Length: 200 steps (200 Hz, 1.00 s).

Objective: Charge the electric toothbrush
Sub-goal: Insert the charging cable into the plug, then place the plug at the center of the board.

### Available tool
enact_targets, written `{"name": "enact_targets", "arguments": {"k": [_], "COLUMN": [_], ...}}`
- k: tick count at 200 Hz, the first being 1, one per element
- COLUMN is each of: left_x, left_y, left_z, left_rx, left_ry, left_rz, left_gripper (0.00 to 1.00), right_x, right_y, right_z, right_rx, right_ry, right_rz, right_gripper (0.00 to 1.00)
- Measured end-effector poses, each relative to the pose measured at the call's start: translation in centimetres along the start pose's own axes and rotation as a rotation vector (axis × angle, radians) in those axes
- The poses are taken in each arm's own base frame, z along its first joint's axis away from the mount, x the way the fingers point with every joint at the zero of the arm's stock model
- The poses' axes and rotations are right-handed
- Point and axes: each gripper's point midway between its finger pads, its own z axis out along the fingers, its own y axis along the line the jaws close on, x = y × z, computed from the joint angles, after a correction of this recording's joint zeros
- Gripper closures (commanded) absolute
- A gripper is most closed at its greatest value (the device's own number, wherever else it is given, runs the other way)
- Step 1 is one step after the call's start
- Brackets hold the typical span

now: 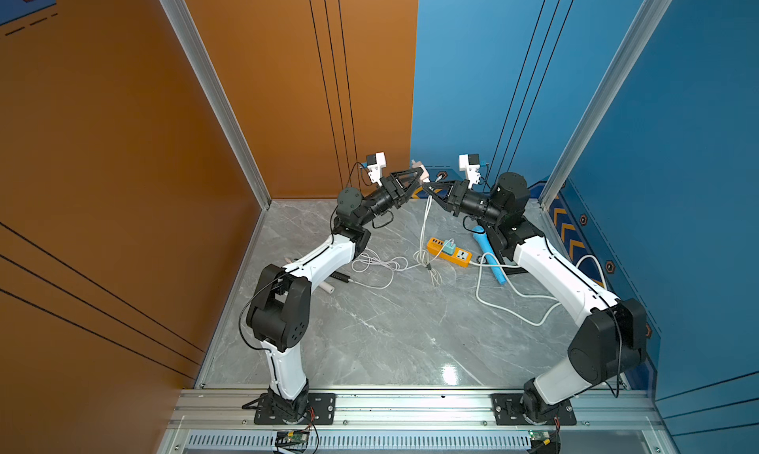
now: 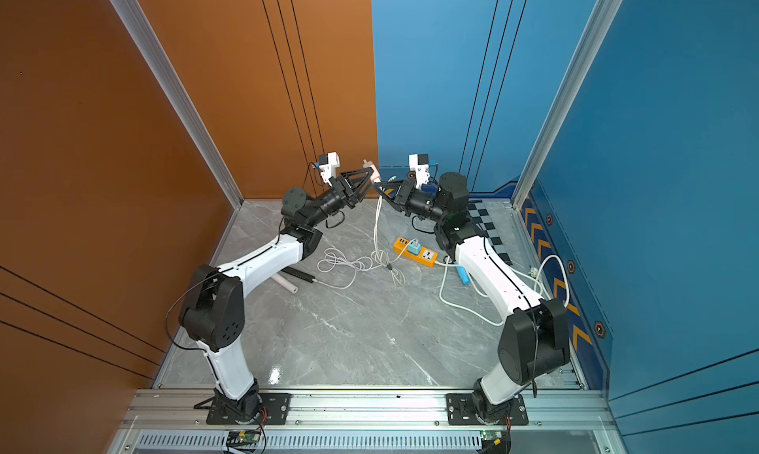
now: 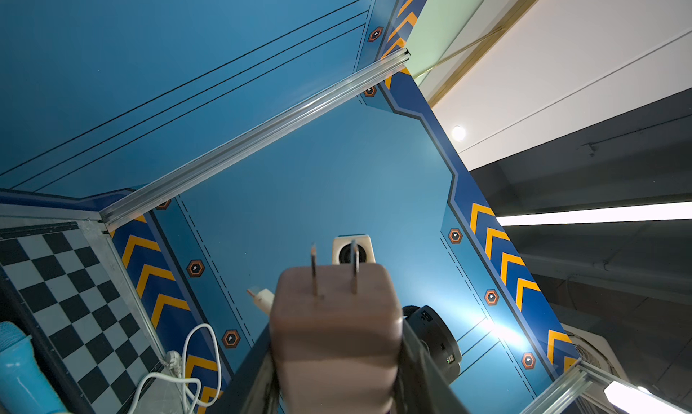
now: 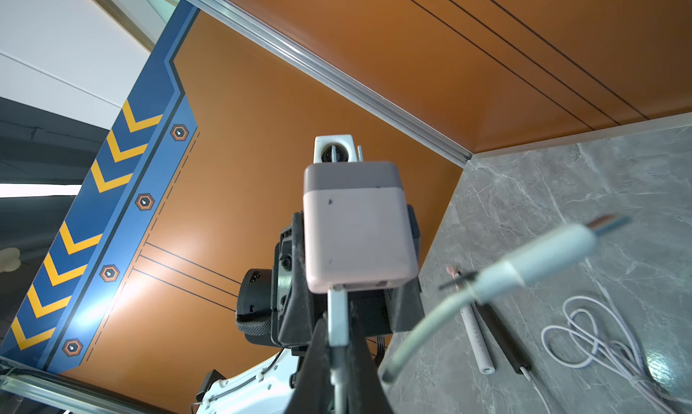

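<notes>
Grey marble-look tabletop (image 1: 390,328), polished and glossy, with a glare patch low in the frame. Ribbed frame posts (image 1: 215,86), brushed aluminium. Pink charging adapter (image 4: 355,236), smooth matt plastic, with two bare metal prongs (image 3: 313,269). White USB plug (image 4: 338,314), smooth plastic. Orange power strip (image 1: 449,252), plastic

Left arm (image 1: 320,259), right arm (image 1: 550,267): white shells, black joints, thin black cables. Left pincer (image 1: 418,176), right pincer (image 1: 427,190): black, triangular.

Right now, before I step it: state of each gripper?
Left gripper: closed, holding the pink charger adapter.
Right gripper: closed, fingers pinching the white USB plug at the adapter's port.
</notes>
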Motion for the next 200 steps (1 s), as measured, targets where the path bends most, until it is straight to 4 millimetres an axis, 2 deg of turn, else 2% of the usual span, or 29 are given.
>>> {"name": "enact_targets", "arguments": {"k": [37, 83, 106, 127, 147, 179, 200], "left_x": [1.0, 2.4, 3.5, 6.1, 8.2, 9.8, 11.6], "left_y": [1.3, 2.3, 3.4, 4.0, 4.6, 6.3, 5.3], "left_z": [-0.4, -0.7, -1.8, -3.4, -5.8, -10.2, -12.7], "left_rx": [-0.024, -0.037, -0.068, -0.094, -0.158, -0.428, -0.547], "left_ry": [0.011, 0.028, 0.045, 0.135, 0.219, 0.282, 0.332], "left_rz": [-0.007, -0.014, -0.027, -0.020, 0.012, 0.190, 0.347], "left_gripper": [1.00, 1.00, 1.00, 1.00, 1.00, 1.00, 1.00], "right_x": [1.0, 1.9, 3.3, 5.5, 8.1, 9.2, 9.3], "right_y": [-1.6, -2.3, -3.6, -4.2, -4.1, -3.6, -4.5], "right_z": [-0.3, -1.1, -1.6, -2.4, -4.4, -7.9, -8.6], "right_rx": [0.079, 0.149, 0.217, 0.296, 0.334, 0.382, 0.439], "right_ry": [0.056, 0.115, 0.153, 0.191, 0.220, 0.187, 0.166], "right_rz": [-0.001, 0.006, -0.010, -0.096, -0.177, -0.274, -0.309], "right_gripper": [1.00, 1.00, 0.80, 0.67, 0.56, 0.53, 0.57]}}
